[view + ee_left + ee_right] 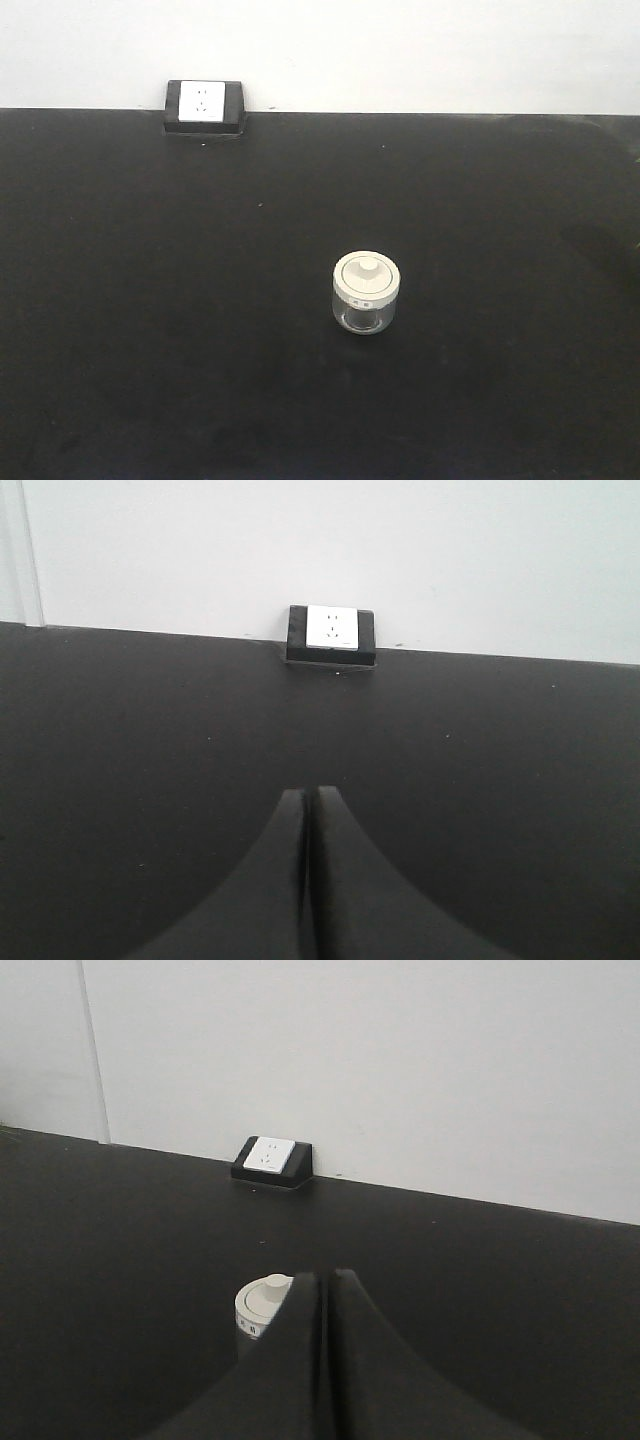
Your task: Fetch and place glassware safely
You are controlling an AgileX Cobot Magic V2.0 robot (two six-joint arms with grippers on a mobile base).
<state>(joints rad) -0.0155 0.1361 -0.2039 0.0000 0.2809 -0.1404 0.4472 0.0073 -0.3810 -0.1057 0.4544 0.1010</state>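
Front-facing exterior footage is filled mostly by a wide black table [150, 350], bounded at its far edge by a plain white wall [400, 50]. Against that wall, toward the left of the far edge, a black socket block [204, 108] with a white faceplate is seated on the tabletop. Near the middle of the table, slightly right of centre and well apart from the socket block, the glass jar [366, 292] is stood upright. Its clear body is capped by a round off-white lid [367, 276] with a central knob, and a small label is seen on the lid's rim, though its print cannot be read. No arm is seen in this view.

From the left wrist, the left gripper [309, 798] is shown clenched, its two dark fingers pressed together with nothing between them, held above bare tabletop and pointed toward the socket block.

From the right wrist, the right gripper [328, 1276] is likewise shown pressed closed and empty. The jar is partly hidden behind its left finger, only the lid and a strip of label being visible.
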